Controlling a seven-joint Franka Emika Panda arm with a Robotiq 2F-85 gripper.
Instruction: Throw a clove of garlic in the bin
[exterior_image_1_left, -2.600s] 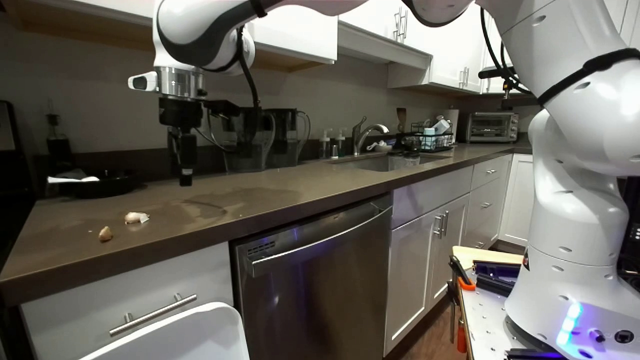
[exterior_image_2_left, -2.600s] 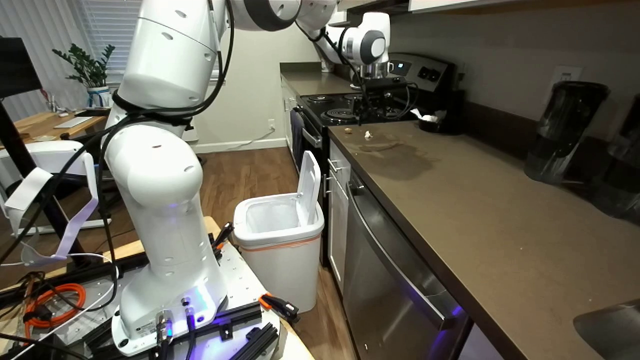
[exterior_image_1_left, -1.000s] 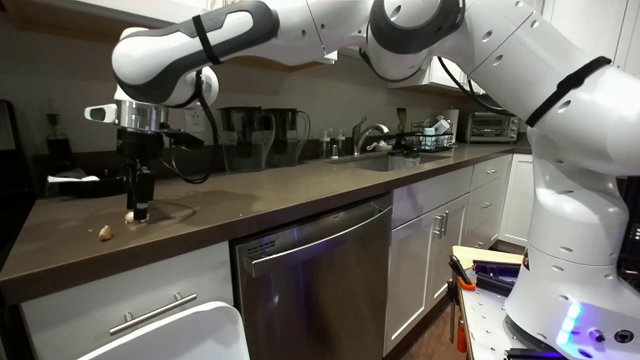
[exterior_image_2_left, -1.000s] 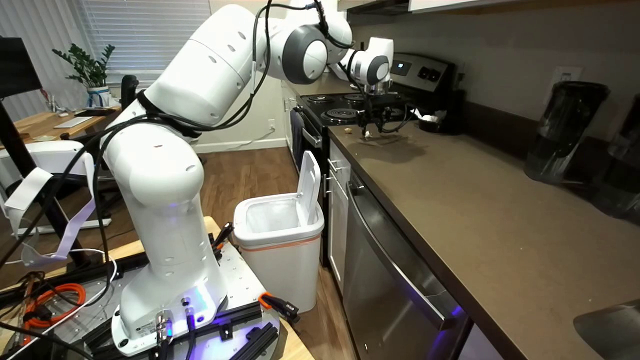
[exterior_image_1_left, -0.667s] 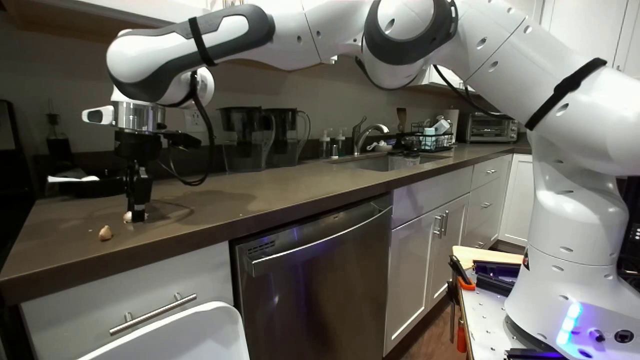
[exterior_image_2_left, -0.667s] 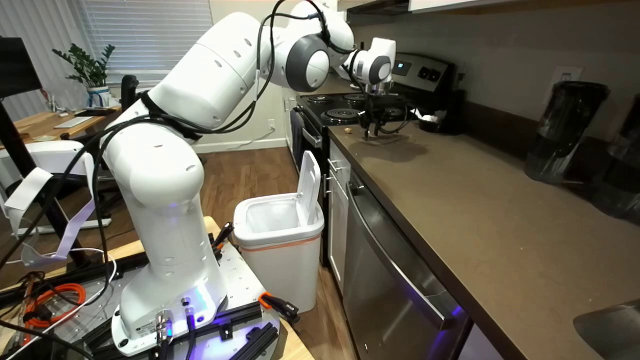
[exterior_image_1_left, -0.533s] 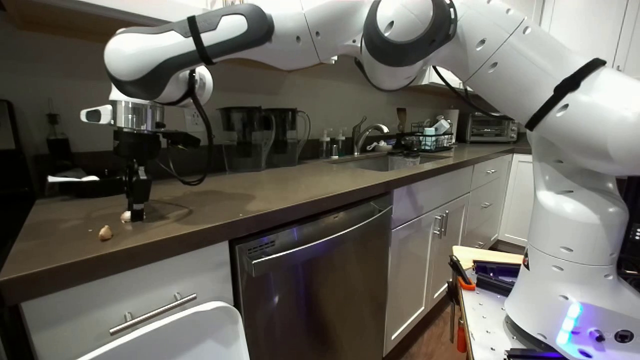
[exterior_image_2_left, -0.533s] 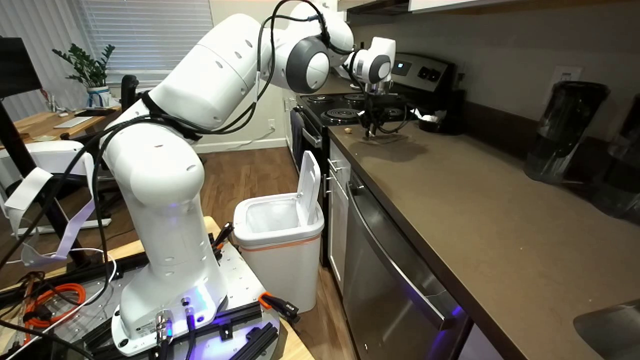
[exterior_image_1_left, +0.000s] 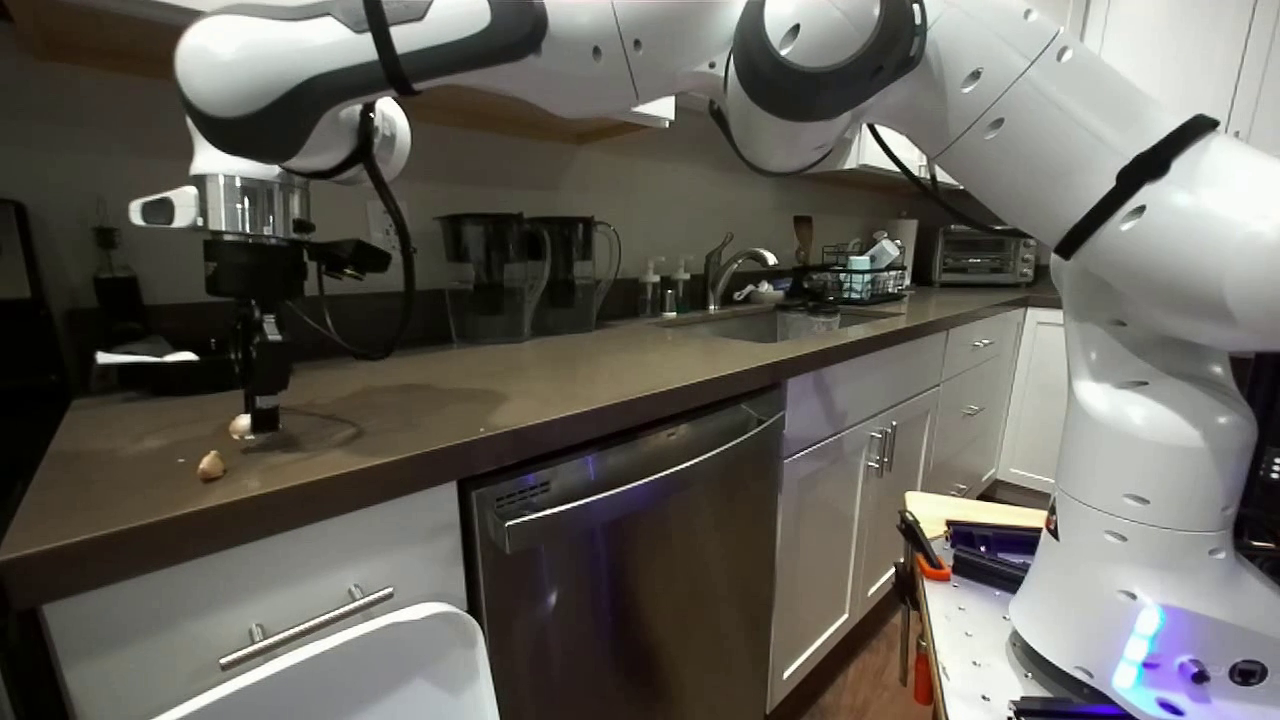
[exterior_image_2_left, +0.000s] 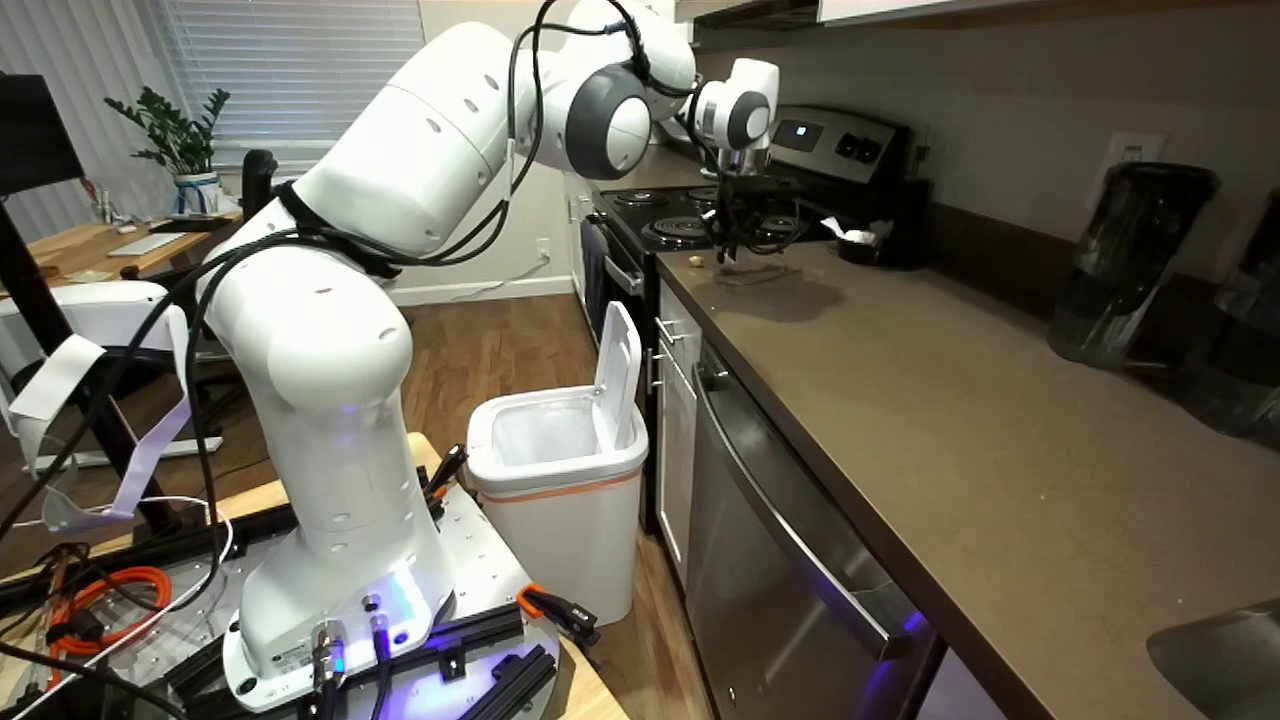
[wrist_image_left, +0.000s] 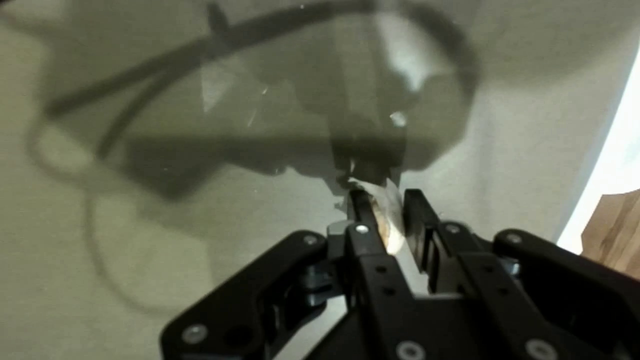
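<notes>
wrist-only: clove (wrist_image_left: 391, 214) apparently between fingers (wrist_image_left: 419, 214)

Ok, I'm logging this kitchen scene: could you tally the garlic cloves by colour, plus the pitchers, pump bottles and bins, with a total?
Whitish garlic clove, between the fingers: 1
Tan garlic clove, on the counter: 1
Pitchers: 2
Pump bottles: 2
Bin: 1
Total: 7

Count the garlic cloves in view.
2. The whitish clove is held in the pincer; the tan clove lies on the counter near its front edge, seen in both exterior views. Others could be hidden.
</notes>
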